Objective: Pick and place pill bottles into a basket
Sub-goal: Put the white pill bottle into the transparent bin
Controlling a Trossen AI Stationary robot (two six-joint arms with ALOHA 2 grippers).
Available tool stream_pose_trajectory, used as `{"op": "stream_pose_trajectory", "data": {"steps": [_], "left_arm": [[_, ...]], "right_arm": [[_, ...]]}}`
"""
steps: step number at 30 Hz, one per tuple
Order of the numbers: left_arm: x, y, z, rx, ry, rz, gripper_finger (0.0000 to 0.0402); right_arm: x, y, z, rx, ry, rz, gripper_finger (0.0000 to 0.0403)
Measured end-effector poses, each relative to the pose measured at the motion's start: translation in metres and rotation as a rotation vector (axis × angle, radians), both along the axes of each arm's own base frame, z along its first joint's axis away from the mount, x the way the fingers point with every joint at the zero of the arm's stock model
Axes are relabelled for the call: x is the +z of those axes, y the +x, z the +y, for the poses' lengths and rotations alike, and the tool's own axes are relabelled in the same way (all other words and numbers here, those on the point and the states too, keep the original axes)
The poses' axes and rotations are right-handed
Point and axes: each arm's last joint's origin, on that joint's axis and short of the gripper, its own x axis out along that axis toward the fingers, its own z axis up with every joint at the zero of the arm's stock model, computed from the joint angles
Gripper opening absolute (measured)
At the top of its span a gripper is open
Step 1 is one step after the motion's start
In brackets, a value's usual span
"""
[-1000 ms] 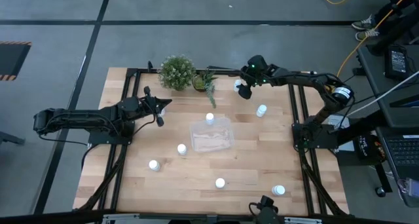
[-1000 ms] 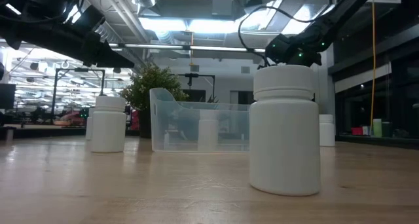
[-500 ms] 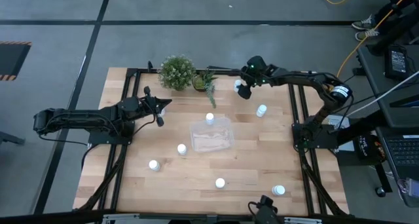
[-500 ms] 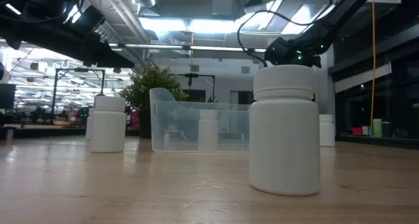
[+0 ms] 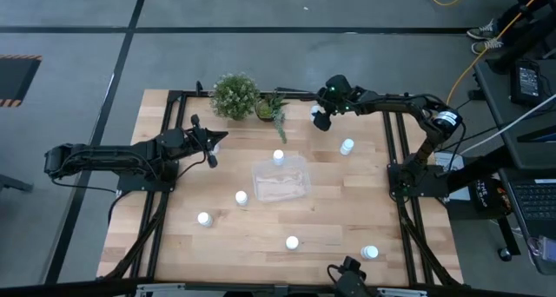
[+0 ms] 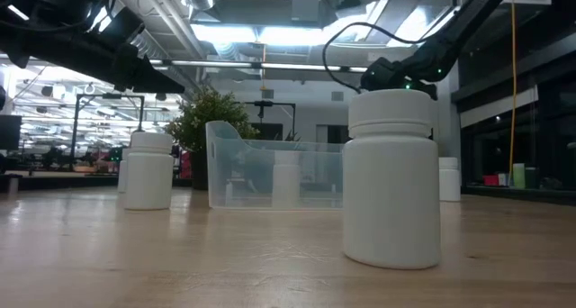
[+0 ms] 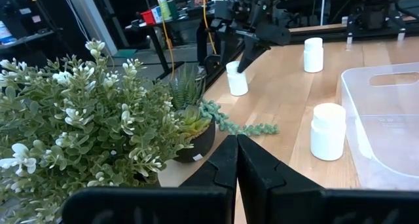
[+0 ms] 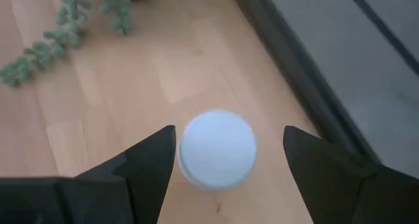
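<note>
My right gripper (image 5: 321,119) hangs open over a white pill bottle (image 5: 314,112) at the back of the table beside the plants. In the right wrist view this bottle's cap (image 8: 217,149) sits between my spread fingers (image 8: 154,162), apart from both. The clear basket (image 5: 280,182) lies mid-table, with one bottle (image 5: 279,157) standing just outside its far rim. Other pill bottles (image 5: 347,146) (image 5: 241,197) (image 5: 203,219) stand scattered around, and two more near the front edge (image 5: 292,242). My left gripper (image 5: 217,141) waits shut to the left of the basket.
A bushy potted plant (image 5: 234,95) and a small succulent with a trailing vine (image 5: 273,110) stand at the back edge, close to the right gripper. Black frame rails (image 5: 397,149) run along both sides of the table. A white pill bottle stands between basket and front edge.
The right gripper has edged slightly toward the plants, over the back bottle. The left arm and all the bottles have stayed put.
</note>
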Motion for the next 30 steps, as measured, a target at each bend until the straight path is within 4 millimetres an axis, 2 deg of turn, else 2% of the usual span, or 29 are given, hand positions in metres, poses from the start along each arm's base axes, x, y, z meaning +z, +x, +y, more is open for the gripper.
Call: {"op": "stream_pose_trajectory", "data": {"steps": [5,21,30], "left_arm": [[0.0000,0.0000,0.0000,0.000,0.000,0.000,0.0004],[0.0000,0.0000,0.0000,0.001,-0.001,-0.001,0.0004],[0.0000,0.0000,0.0000,0.001,0.000,-0.001,0.0004]], "right_arm": [[-0.0006,-0.0004,0.0005,-0.001,0.006,0.006,0.0273],[-0.0004,-0.0003,0.0006,0.001,0.007,0.003,0.0150],[-0.0005,0.0006,0.0019,0.008,0.039,-0.019,0.0152]]}}
